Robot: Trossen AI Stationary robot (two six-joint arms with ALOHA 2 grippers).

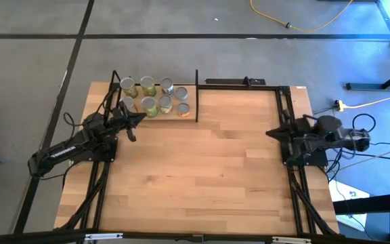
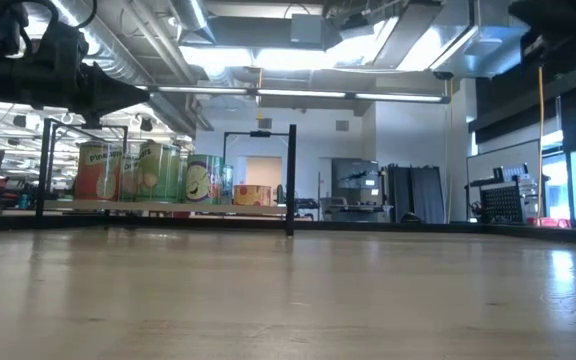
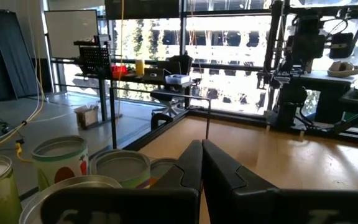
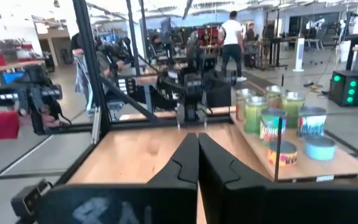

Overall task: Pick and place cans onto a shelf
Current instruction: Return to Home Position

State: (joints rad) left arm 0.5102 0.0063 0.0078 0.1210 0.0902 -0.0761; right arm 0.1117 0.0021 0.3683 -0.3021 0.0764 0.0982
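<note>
Wooden table (image 1: 202, 169), yellow cable (image 1: 310, 30) on floor, person (image 4: 232, 34) standing beyond

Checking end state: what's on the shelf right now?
Only cans, in two rows on the shelf board; about eight tops show from above. In the low view front cans hide those behind. The left gripper is shut beside it, right gripper shut far across.

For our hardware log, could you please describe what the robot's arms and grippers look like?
The left arm and right arm are dark, almost black, jointed links with black cables looping beside them. The left gripper and right gripper each have two matte black, angular fingers tapering forward.
</note>
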